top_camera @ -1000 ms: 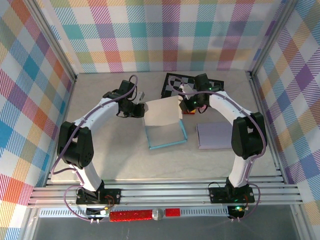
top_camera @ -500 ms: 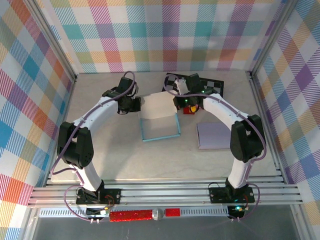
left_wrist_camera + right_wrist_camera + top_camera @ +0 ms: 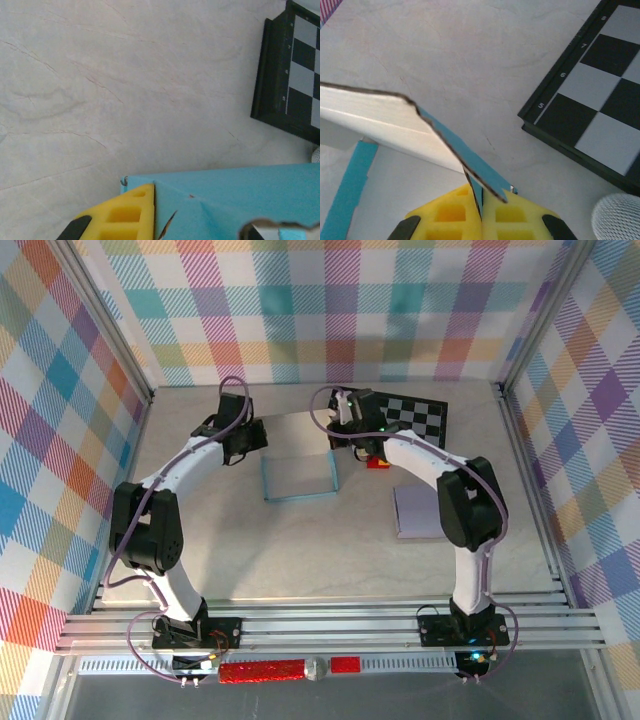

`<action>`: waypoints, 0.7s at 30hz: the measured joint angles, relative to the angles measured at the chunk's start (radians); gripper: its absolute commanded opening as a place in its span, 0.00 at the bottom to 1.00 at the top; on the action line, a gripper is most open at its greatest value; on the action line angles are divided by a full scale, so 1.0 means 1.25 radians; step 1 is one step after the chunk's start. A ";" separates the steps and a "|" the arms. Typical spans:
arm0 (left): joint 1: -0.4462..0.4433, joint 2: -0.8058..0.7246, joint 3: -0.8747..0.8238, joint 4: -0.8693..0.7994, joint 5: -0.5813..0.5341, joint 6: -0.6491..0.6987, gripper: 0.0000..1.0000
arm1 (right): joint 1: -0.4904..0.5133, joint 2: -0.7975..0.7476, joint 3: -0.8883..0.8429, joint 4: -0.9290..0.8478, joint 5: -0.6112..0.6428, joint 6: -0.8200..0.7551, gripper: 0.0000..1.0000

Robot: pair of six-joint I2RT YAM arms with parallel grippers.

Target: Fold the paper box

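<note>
The paper box lies at the middle of the table, its inside white and its rims light blue, with a rear panel rising toward the back wall. My left gripper holds the box's left rear corner and my right gripper its right rear corner. In the left wrist view a yellow finger presses flat on the blue outer face; the other finger is hidden behind the paper. In the right wrist view both yellow fingers of the right gripper are pinched together on the thin blue-and-white edge.
A black-and-white chessboard lies at the back right, close to the right gripper. A small red and yellow object sits by the right arm, and a lavender sheet lies further to the right front. Metal rails border the table.
Both grippers have carried the box to the left and toward the back wall. Its rear panel now stands further back.
</note>
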 measured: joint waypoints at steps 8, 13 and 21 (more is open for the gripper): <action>0.014 -0.009 -0.116 0.188 0.015 -0.020 0.07 | 0.029 0.019 0.005 0.053 0.065 0.049 0.00; 0.014 -0.024 -0.182 0.298 0.024 -0.032 0.07 | 0.037 0.019 -0.025 0.101 0.098 0.079 0.00; 0.014 -0.042 -0.252 0.403 0.042 -0.030 0.07 | 0.044 0.008 -0.105 0.185 0.114 0.103 0.00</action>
